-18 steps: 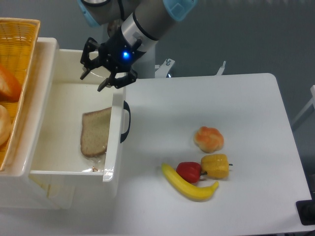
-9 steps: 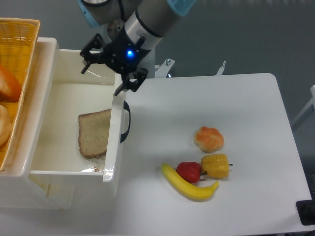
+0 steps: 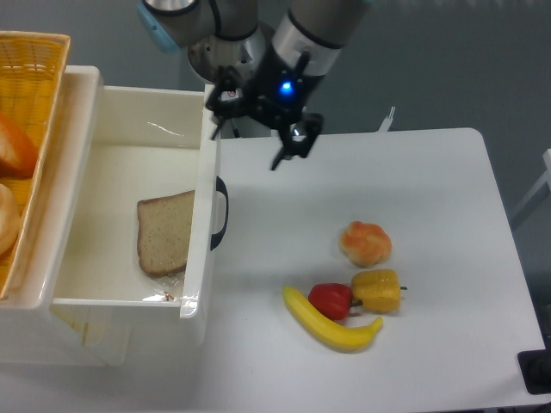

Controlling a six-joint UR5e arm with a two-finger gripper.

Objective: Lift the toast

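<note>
A white bench [image 3: 413, 198] with rounded corners is carrying the items, and a grey floor is showing behind it. A white plastic bin [image 3: 86, 146] with a black handle [image 3: 220, 212] is sitting at the left end of the bench, and a wicker basket [image 3: 30, 69] is lying against the bin's left wall.

The toast [image 3: 165, 232] is lying flat on the bin floor, against the bin's right wall. Its long axis is running from the far side of the bin toward the near side, with the straighter edge pointing away and the rounded end pointing toward the viewer.

To the right of the bin, a bun [image 3: 366, 243], a yellow pepper [image 3: 376, 290], a red pepper [image 3: 331, 300] and a banana [image 3: 331, 327] are resting on the bench in a loose cluster.

The gripper [image 3: 258, 129] is hanging above the bin's far right corner and the bench beside it, fingers spread and holding nothing. Compared with the earlier frame, it is now standing further right, outside the bin rather than over its interior. The toast is lying where it was half a second ago.
</note>
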